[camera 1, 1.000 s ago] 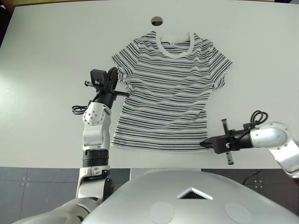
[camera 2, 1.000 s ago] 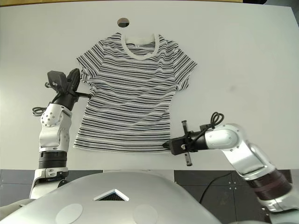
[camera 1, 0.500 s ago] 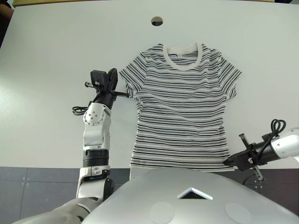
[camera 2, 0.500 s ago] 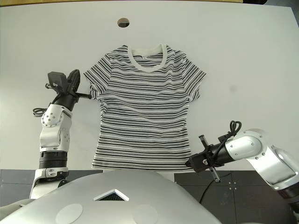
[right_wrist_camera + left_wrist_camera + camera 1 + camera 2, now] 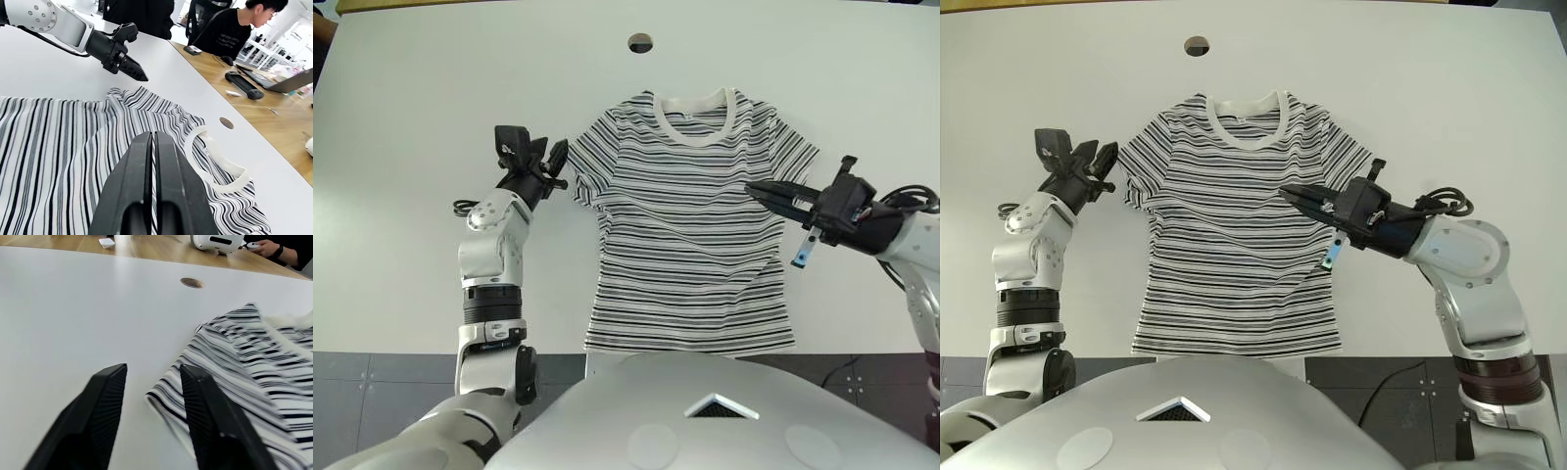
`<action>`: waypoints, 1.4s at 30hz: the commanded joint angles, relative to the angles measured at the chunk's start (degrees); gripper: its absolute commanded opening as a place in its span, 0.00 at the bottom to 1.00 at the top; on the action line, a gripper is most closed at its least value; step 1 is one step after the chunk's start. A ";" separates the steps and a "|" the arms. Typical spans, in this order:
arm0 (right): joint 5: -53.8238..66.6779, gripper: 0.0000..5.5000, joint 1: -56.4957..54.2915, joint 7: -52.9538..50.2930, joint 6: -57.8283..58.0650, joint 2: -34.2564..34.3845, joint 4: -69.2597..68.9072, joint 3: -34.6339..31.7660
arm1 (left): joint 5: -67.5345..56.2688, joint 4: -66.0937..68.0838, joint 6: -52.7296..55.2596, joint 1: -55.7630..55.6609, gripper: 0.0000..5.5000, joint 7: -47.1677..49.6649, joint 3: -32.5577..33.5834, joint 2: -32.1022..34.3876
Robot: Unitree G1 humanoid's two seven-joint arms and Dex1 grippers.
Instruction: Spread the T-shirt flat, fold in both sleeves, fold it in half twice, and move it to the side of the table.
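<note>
Left pincer (image 5: 152,369) spread, right pincer (image 5: 153,135) pressed together, striped T-shirt (image 5: 690,230) lying flat

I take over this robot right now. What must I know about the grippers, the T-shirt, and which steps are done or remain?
Left gripper: open, empty, beside the left-side sleeve of the T-shirt.
Right gripper: shut, empty, over the shirt near its right-side sleeve.
T-shirt: spread on the white table, collar away from the robot, hem at the near edge, both sleeves out.
Done: spreading, apart from some wrinkles.
Left: fold in both sleeves, fold in half twice, move it to the table's side.
</note>
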 commanded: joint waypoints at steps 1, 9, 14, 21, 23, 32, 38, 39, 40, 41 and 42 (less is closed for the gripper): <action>-1.09 0.02 0.60 -1.24 0.99 1.93 -0.15 0.69 | 1.15 6.58 3.05 -4.58 0.47 -0.43 -0.66 0.99; -4.24 0.02 -1.44 -3.84 1.43 4.97 2.38 1.01 | 1.46 11.76 6.21 -6.92 0.47 -5.47 -3.69 0.98; -5.84 0.02 -2.20 -4.55 1.19 6.00 3.14 1.03 | 1.83 10.36 6.22 -5.23 0.34 -6.11 -3.55 1.49; -8.12 0.02 -3.01 -4.67 0.26 7.15 4.31 2.17 | 1.54 10.14 6.31 -3.60 0.13 -6.49 -3.10 1.37; -8.58 0.02 -3.54 -5.06 0.33 7.53 4.84 2.16 | 1.46 10.05 6.14 -3.48 0.08 -6.38 -2.94 1.19; -14.57 0.02 -7.91 -10.89 2.59 9.22 14.16 1.26 | -3.68 2.48 7.15 -5.16 0.02 -7.73 -2.07 -2.09; -21.51 0.02 -10.48 -16.11 3.20 9.28 22.03 1.77 | -7.96 -0.39 9.21 -9.43 0.02 -6.03 -1.59 -7.89; -22.19 0.02 -10.78 -17.07 3.71 9.35 23.33 1.32 | -7.87 -0.84 9.27 -9.63 0.02 -5.80 -2.12 -8.49; -22.76 0.02 -11.04 -18.05 4.07 9.47 24.62 0.82 | -7.30 -0.88 9.04 -9.86 0.02 -5.66 -2.96 -8.92; -23.01 0.02 -11.25 -18.70 4.40 9.66 25.55 0.50 | -7.04 -0.90 8.99 -9.96 0.02 -5.58 -3.54 -9.21; -23.22 0.02 -11.41 -19.23 4.68 9.87 26.31 0.35 | -6.88 -1.07 9.01 -9.92 0.02 -5.55 -4.13 -9.49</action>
